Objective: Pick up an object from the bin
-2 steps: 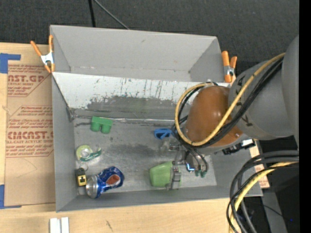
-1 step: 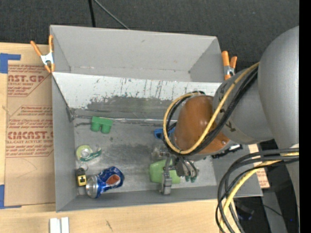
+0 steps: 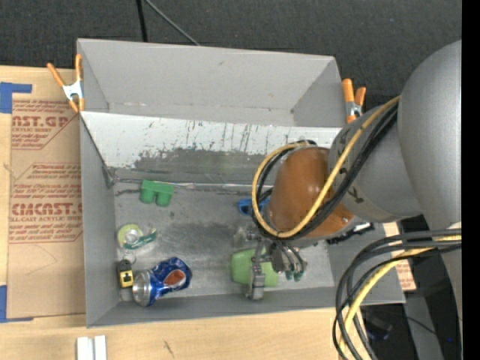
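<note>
Red "CELL-CAST ACRYLIC SHEET" print on cardboard (image 3: pixel 45 268)

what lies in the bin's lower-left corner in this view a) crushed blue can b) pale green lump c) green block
a: the crushed blue can lies in that corner, while the green block sits well above it in the view and the pale green lump lies far to its right.

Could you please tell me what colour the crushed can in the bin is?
The crushed can is blue with a red-and-white mark; camera view.
</note>
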`<state>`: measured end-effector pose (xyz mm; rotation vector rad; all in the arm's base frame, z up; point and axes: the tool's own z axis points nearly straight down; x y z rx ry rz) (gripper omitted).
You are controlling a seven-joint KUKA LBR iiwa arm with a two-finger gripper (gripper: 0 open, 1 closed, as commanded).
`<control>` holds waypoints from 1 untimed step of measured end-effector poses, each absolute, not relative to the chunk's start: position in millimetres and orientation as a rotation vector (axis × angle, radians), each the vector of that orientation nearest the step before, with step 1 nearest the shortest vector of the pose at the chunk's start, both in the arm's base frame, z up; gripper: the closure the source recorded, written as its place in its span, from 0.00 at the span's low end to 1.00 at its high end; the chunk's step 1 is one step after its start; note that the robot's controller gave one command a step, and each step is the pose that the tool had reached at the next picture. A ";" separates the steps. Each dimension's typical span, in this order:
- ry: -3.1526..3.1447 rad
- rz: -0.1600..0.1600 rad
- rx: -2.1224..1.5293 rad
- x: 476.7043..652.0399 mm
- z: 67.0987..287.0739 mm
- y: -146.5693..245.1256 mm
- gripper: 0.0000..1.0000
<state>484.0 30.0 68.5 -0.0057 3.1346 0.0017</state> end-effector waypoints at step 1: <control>3.138 0.002 -0.006 482.7 67.7 30.1 1.00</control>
